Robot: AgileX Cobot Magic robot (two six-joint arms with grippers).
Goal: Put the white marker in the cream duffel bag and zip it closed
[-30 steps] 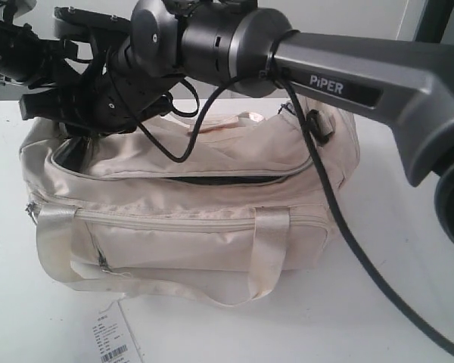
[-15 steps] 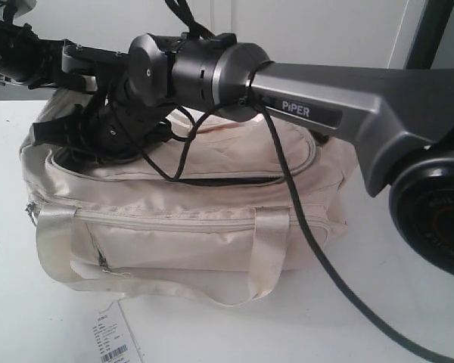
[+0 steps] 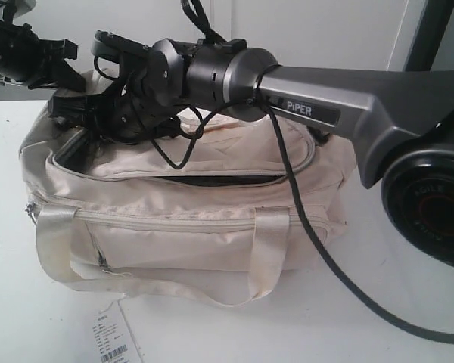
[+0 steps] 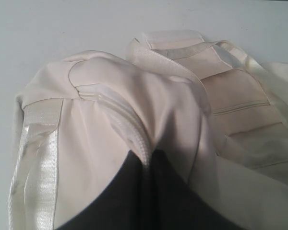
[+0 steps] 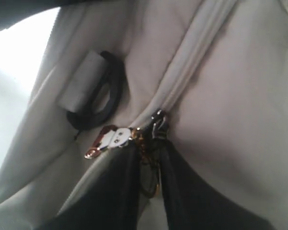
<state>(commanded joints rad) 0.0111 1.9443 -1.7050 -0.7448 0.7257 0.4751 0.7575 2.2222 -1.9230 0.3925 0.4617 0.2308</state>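
The cream duffel bag lies on the white table, and its top zipper gapes dark along the front. My right arm reaches across it to the bag's left end. There my right gripper is closing on the ring of the zipper pull, just below the grey slider and the gold charm. My left gripper is shut on the bag's end fabric where the zipper tape runs in; in the exterior view the left gripper sits at the top left. The white marker is out of view.
A white paper barcode tag lies in front of the bag. The right arm's grey link spans over the bag, and its black cable hangs down across the bag's right side. A black strap ring with a grey tab sits beside the zipper.
The right arm has swung lower and its wrist has turned at the bag's left end. Its jaws have narrowed. The bag's left end now stands a little higher.
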